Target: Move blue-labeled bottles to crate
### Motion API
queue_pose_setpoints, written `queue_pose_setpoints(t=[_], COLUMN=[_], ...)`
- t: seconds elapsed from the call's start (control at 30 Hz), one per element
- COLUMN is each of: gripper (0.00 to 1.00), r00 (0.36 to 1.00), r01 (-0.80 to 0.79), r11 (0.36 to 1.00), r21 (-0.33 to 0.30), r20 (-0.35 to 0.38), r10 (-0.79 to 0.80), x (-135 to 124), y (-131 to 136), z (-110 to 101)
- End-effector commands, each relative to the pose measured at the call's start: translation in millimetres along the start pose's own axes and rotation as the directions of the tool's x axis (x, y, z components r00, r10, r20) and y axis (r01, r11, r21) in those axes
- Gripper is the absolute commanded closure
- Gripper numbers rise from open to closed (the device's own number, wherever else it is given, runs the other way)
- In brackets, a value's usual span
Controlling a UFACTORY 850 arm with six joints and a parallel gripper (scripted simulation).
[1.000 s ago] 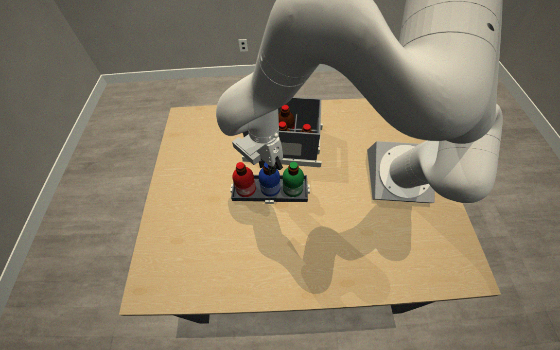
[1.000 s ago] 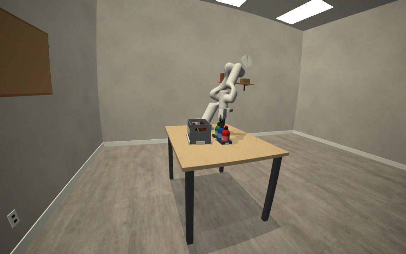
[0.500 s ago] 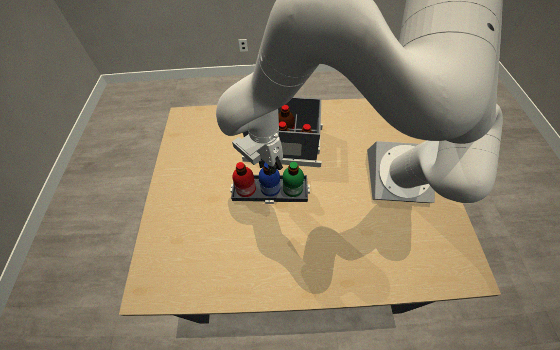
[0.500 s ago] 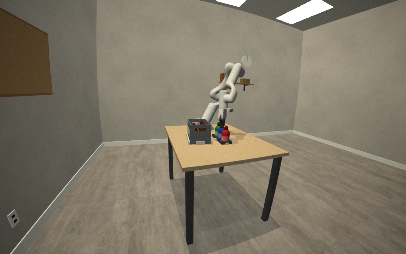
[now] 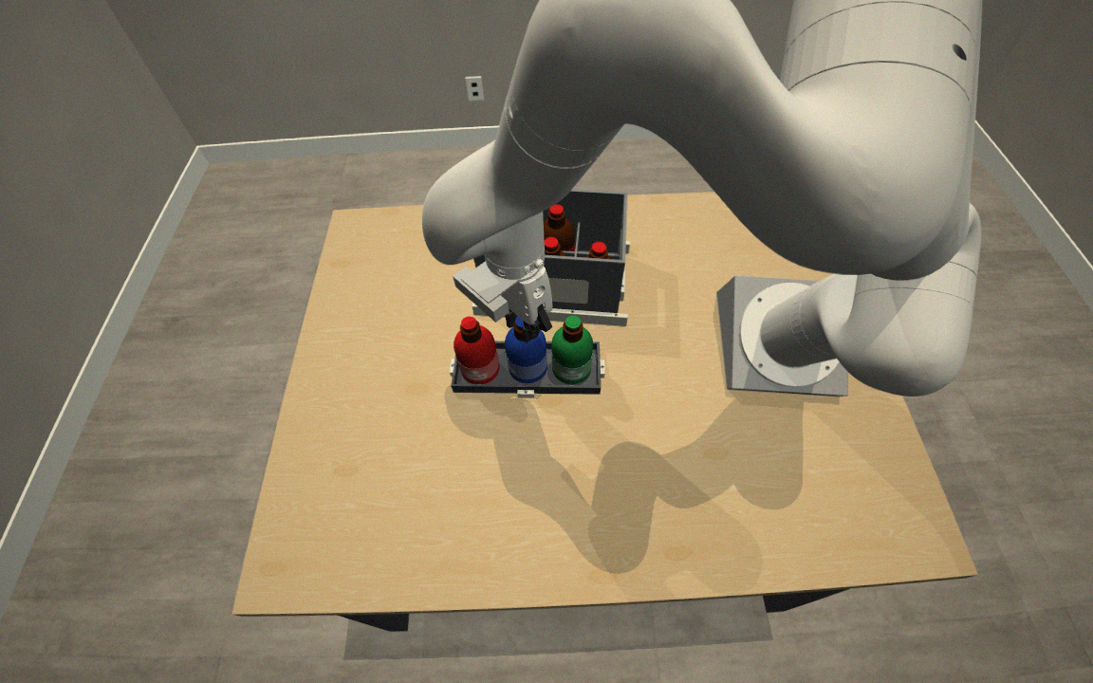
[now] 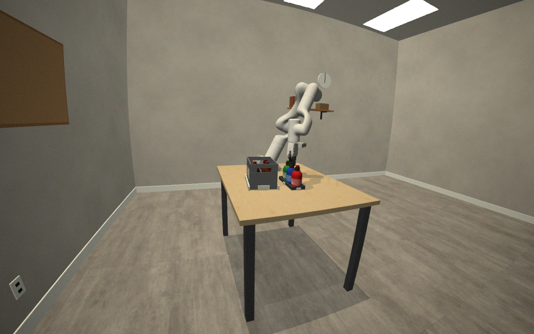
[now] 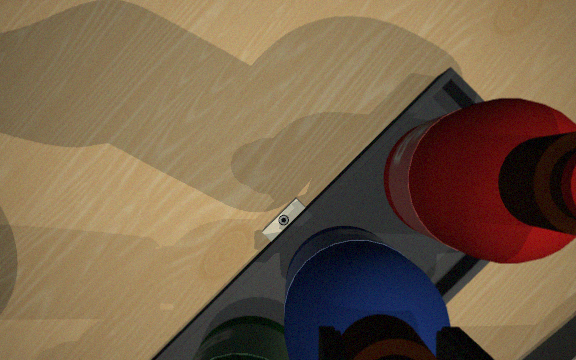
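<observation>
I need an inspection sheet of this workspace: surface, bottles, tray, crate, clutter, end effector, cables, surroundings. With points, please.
Surface: wooden table (image 5: 380, 509) (image 6: 302, 199), shadows across it.
Bottles: red (image 5: 474, 348) (image 6: 296, 177) (image 7: 468, 185), blue (image 5: 526, 355) (image 7: 363, 285) and green (image 5: 571, 352) (image 7: 243, 340) upright on the tray.
Tray: level, small brackets at its sides.
Crate (image 5: 584, 269) (image 6: 263, 178): upright; three red-capped bottles visible, part hidden by the arm in the top view.
Clutter: nothing seen.
End effector (image 5: 528, 325) (image 6: 292, 163): shut on the blue bottle's neck.
Cables: nothing seen.
Surroundings: grey walls; wall clock (image 6: 324, 80); shelf (image 6: 330, 111) with items; outlets.
</observation>
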State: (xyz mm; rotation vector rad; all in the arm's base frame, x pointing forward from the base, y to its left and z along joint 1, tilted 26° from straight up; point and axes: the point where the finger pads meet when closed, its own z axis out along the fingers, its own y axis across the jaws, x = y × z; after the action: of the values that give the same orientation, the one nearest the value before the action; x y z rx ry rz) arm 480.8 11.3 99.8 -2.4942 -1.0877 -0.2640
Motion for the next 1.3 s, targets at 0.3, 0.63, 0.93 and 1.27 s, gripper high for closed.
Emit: queue_pose_setpoints(t=[0.3, 0.63, 0.93, 1.27], gripper=[1.0, 1.0, 1.0, 1.0], r00=[1.0, 1.0, 1.0, 1.0], r01=[0.0, 0.0, 0.0, 0.0], r11=[1.0, 1.0, 1.0, 1.0], r21=[-0.002, -0.002, -0.002, -0.002], r20=[-0.001, -0.001, -0.001, -0.001], r10=[0.0, 0.0, 0.0, 0.0], x=[0.6, 0.6, 0.7, 0.7], y=[0.8, 0.7, 0.8, 0.7], z=[-2.7, -4.7, -7.8, -11.3])
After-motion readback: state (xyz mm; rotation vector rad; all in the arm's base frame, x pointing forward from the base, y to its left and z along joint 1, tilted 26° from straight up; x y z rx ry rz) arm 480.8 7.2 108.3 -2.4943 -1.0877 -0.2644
